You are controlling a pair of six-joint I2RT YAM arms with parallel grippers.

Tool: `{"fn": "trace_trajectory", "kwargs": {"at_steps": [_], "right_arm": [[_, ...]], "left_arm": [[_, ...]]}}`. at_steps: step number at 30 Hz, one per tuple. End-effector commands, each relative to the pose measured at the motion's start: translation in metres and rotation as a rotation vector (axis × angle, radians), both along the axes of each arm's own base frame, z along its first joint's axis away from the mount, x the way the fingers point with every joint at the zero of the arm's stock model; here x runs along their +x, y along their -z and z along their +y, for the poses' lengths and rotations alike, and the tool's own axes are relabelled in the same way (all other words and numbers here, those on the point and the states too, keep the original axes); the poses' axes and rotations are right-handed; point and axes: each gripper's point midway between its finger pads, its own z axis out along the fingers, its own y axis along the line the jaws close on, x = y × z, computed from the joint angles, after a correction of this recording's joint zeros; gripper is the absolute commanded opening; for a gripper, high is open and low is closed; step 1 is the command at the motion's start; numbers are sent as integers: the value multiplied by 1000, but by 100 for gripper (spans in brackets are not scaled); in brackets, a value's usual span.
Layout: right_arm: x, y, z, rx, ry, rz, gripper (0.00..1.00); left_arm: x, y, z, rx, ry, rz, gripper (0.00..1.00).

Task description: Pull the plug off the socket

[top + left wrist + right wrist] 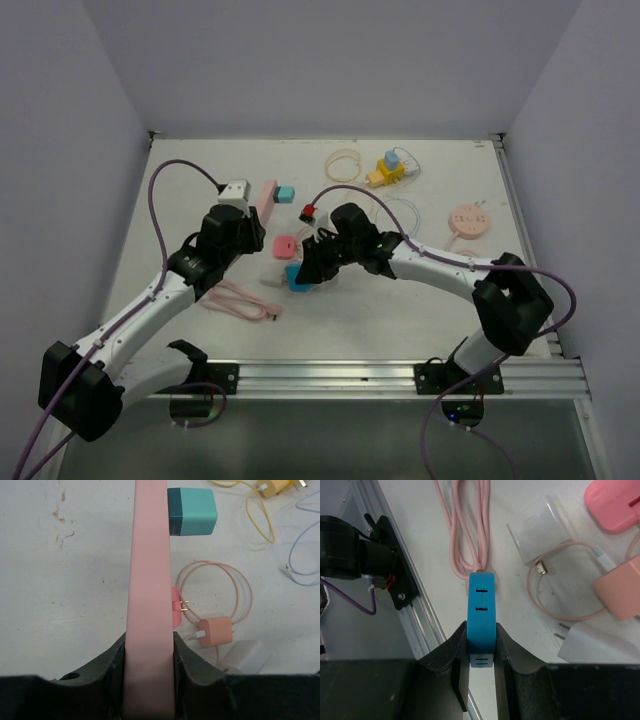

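A long pink socket strip (150, 570) is held up above the table with a teal plug (192, 511) stuck in its side near the far end; both also show in the top view, the strip (268, 198) and the plug (286, 193). My left gripper (149, 645) is shut on the strip's near end, and in the top view (243, 228) it sits left of centre. My right gripper (481, 635) is shut on a blue socket block (481, 605) with slots on its face. In the top view it (305, 268) is at mid-table, apart from the teal plug.
Loose chargers lie between the grippers: a pink plug (176, 607), a salmon charger (215, 631) with a looped cable, and a white adapter (542, 527). A coiled pink cable (240, 300) lies near the front rail (330, 378). A yellow plug (388, 170) and a round pink disc (468, 221) are at the back right.
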Motion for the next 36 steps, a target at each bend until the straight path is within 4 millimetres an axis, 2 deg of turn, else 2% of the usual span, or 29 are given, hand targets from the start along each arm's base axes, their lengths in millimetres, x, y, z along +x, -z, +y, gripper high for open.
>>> {"fn": "trace_trajectory", "kwargs": {"at_steps": [1, 2, 5, 6, 10, 12, 15, 19, 25, 26, 28, 29, 30, 31, 33, 36], "right_arm": [[-1, 5, 22, 69, 10, 87, 2], [2, 14, 26, 62, 17, 106, 2], [9, 18, 33, 66, 33, 111, 9], [11, 23, 33, 54, 40, 117, 19], [20, 25, 33, 36, 74, 104, 40], [22, 27, 31, 19, 94, 95, 50], [28, 30, 21, -20, 142, 71, 59], [38, 25, 7, -48, 212, 35, 66], [68, -7, -26, -3, 396, -18, 73], [76, -9, -37, 5, 444, -15, 73], [84, -30, -46, 82, 509, -9, 78], [92, -30, -57, 100, 558, 7, 79], [96, -44, -60, 159, 595, 20, 83], [102, -44, -68, 175, 635, 33, 85], [110, -60, -72, 240, 694, 44, 91], [119, -77, -70, 326, 742, 69, 93]], "left_arm": [[13, -51, -10, -81, 40, -177, 0], [12, -52, -11, -83, 51, -178, 0], [7, -55, -12, -95, 69, -189, 0], [6, -55, -13, -98, 74, -189, 0], [2, -54, -17, -115, 98, -184, 0], [1, -53, -19, -121, 109, -180, 0], [0, -53, -20, -124, 118, -181, 0], [0, -53, -24, -130, 137, -178, 0], [-3, -56, -33, -138, 202, -185, 0], [-4, -56, -34, -140, 210, -185, 0], [-7, -56, -38, -149, 238, -183, 0], [-8, -57, -41, -156, 252, -183, 0], [-9, -56, -42, -159, 261, -183, 0], [-10, -58, -43, -162, 267, -186, 0], [-12, -58, -46, -172, 290, -187, 0], [-15, -60, -50, -186, 315, -189, 0]]}}
